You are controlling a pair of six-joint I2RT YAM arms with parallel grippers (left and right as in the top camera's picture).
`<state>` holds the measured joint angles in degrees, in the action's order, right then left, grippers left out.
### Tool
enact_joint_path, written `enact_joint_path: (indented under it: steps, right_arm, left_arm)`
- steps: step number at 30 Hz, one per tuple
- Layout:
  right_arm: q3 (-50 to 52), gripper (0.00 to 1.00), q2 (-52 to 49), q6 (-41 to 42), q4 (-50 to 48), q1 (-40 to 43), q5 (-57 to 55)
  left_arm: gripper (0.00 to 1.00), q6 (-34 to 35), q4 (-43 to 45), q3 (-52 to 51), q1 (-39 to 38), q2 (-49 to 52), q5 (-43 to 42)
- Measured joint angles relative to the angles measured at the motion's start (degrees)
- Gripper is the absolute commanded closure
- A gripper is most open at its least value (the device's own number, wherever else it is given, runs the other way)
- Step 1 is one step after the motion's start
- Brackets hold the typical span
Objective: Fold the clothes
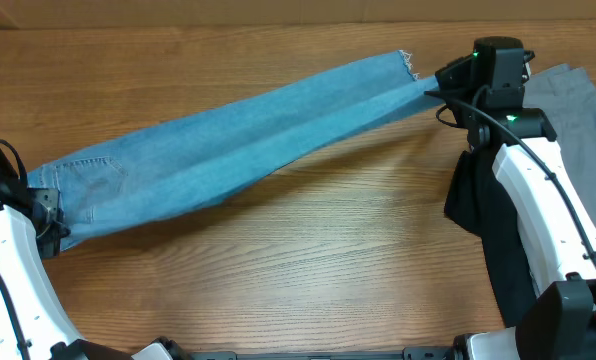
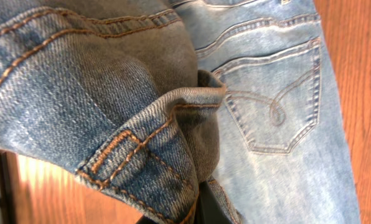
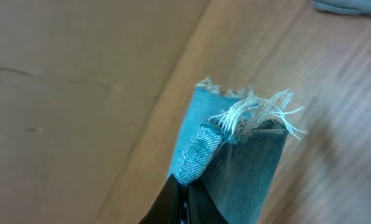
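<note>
Bunched denim fills the left wrist view: the waistband of the light blue denim jeans [image 2: 111, 106], with orange stitching and a belt loop, folds over itself right at the lens. Beside it a stitched back pocket [image 2: 276, 106] hangs above the brown wooden tabletop [image 2: 360, 93]. The left jaws themselves are hidden under the cloth there. From overhead they sit at the waist end of the jeans [image 1: 238, 140], closed together on the waistband.

Seen from above, the jeans stretch in one long band from the lower left to the upper right of the tabletop [image 1: 328, 260], with a shadow along the lower edge. The white left arm [image 1: 8, 260] stands at the waist end and the white right arm [image 1: 538, 200] at the leg end.

The right jaws are clamped on the frayed white-threaded leg hem [image 3: 254, 109], pinching a small roll of denim between the dark tips. That hem [image 1: 408, 62] sits near the far edge.

A grey garment [image 1: 573, 100] lies at the right edge. A black garment [image 1: 478, 200] lies just beside it, partly under the right arm, apart from the jeans.
</note>
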<state>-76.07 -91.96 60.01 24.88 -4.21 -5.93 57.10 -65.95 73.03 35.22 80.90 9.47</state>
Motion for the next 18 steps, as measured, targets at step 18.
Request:
enact_joint_path:
  steps: [18]
  right_arm:
    - [0.00, 0.96, -12.11, -0.02, -11.54, -3.19, -2.03]
  left_arm:
    - [0.96, 0.02, 19.82, 0.09, -0.66, 14.16, -2.34]
